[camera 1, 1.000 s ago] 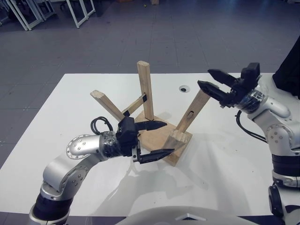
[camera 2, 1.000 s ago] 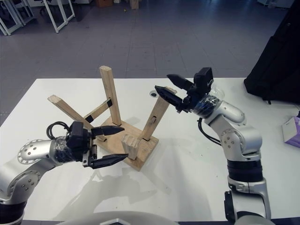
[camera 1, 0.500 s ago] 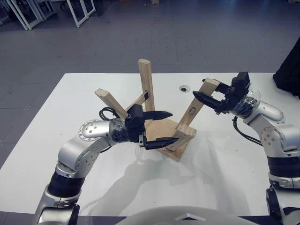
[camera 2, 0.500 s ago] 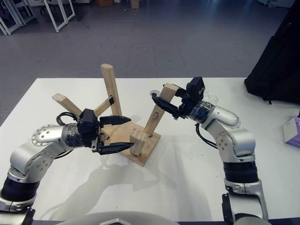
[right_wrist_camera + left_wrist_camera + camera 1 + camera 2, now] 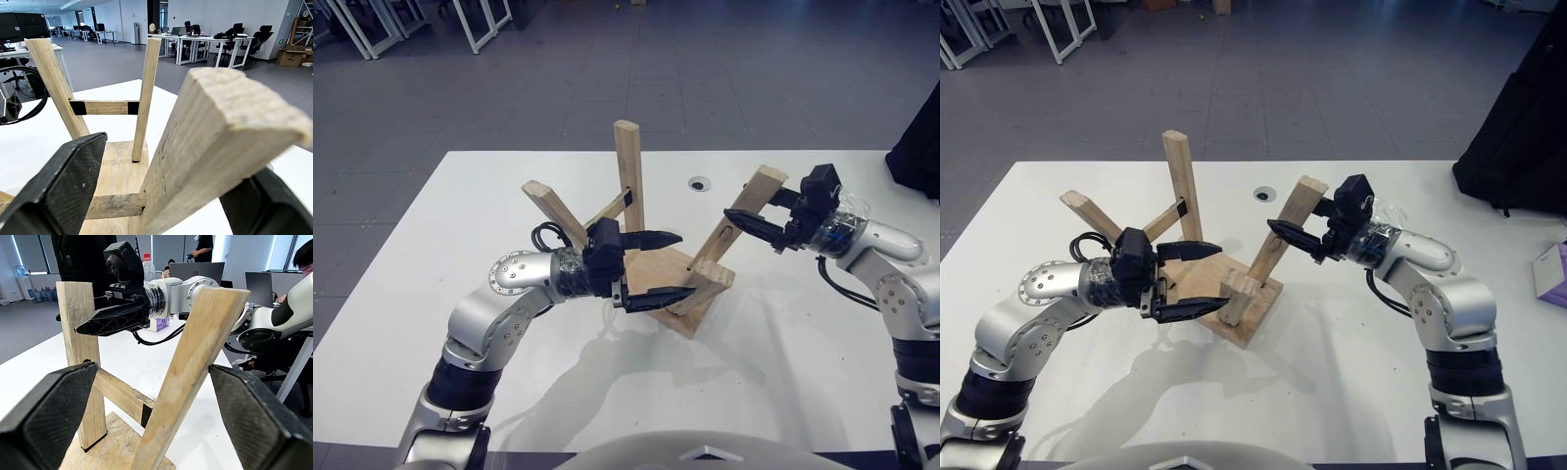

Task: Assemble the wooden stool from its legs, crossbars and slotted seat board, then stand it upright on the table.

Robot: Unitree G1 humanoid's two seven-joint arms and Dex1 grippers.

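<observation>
The wooden stool lies upside down on the white table, seat board underneath and legs pointing up. A tall leg and a slanted leg are joined by a crossbar. My left gripper is open beside the seat board, its fingers straddling a leg in the left wrist view. My right gripper is open around the top of the right leg, which stands between its pads without clear contact.
A small round hole sits in the table behind the stool. A black bag stands off the table's right side, and a purple box lies at the right edge. Bare table lies in front of the stool.
My left gripper moved right, up to the seat board. My right gripper came down and left onto the right leg's top. The stool shifted slightly to the right.
</observation>
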